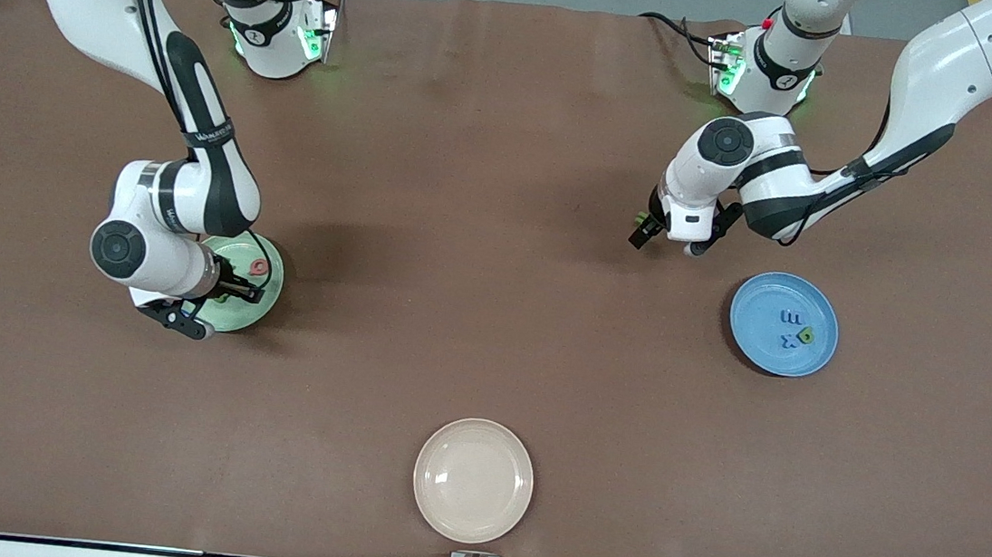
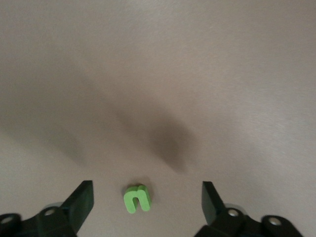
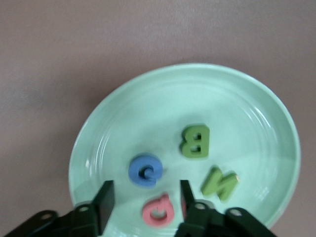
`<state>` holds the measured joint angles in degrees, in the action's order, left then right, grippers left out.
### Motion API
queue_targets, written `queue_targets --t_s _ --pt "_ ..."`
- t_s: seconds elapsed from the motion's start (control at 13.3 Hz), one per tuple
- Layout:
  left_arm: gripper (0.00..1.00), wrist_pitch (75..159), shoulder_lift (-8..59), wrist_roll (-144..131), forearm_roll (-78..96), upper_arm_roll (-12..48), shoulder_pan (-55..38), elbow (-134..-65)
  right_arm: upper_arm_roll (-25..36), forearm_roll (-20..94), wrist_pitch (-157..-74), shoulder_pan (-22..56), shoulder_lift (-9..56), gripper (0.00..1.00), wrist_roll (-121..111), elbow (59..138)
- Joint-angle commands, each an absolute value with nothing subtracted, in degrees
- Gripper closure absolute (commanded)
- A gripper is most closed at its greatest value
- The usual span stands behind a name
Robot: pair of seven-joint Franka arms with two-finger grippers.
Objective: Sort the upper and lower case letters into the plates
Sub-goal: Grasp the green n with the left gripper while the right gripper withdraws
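Observation:
The pale green plate (image 3: 123, 118) (image 1: 269, 289) lies toward the right arm's end of the table and holds a green B (image 3: 196, 141), a green N (image 3: 219, 183) and a blue letter (image 3: 145, 171). A red letter (image 3: 158, 211) (image 1: 259, 267) also lies on it, loose between the fingers of my open right gripper (image 3: 145, 202). The blue plate (image 1: 753, 299) toward the left arm's end carries two blue letters (image 1: 789, 316) and a green one (image 1: 806, 336). My left gripper (image 2: 148, 197) (image 1: 664, 237) hangs open over the bare table, with a green letter n (image 2: 137, 198) below, between its fingers.
A cream-white plate (image 1: 473, 480) sits near the table's front edge, midway between the two arms. Brown tabletop stretches between the three plates. The arm bases stand along the edge farthest from the front camera.

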<state>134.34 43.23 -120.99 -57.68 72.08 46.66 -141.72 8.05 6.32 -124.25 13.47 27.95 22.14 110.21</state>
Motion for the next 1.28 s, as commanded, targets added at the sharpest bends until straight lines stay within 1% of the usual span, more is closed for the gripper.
queue_targets --t_s 0.0,0.23,0.45,0.6,0.75,0.9,1.2 --pt "0.1 136.4 42.28 -124.98 -59.59 69.09 42.99 -142.29 7.38 5.54 -113.85 12.74 25.05 0.0 22.59 104.08" --pt "0.15 136.85 42.45 -125.16 -59.5 67.86 41.49 -142.29 7.38 4.32 -110.49 12.66 23.12 0.0 18.31 100.04" --pt "0.19 137.8 42.45 -126.56 -59.5 65.13 37.63 -142.21 7.47 1.68 -101.55 10.38 23.38 0.0 7.6 91.35" --pt "0.28 139.56 42.45 -126.65 -59.59 63.99 37.18 -142.29 7.47 -0.08 -95.66 8.01 23.38 0.0 0.74 86.25" --pt "0.39 139.66 42.36 -126.65 -59.5 63.98 37.27 -142.29 7.47 -0.35 -87.32 5.64 23.38 0.0 -3.23 81.06" --pt "0.5 139.75 42.36 -126.65 -59.59 63.98 37.27 -142.29 7.38 -1.32 -82.46 3.96 23.38 0.0 -5.36 77.71" --pt "0.69 139.75 42.19 -126.56 -59.59 63.98 37.27 -142.12 7.38 -1.23 -82.18 3.08 23.81 0.0 -4.75 76.03"
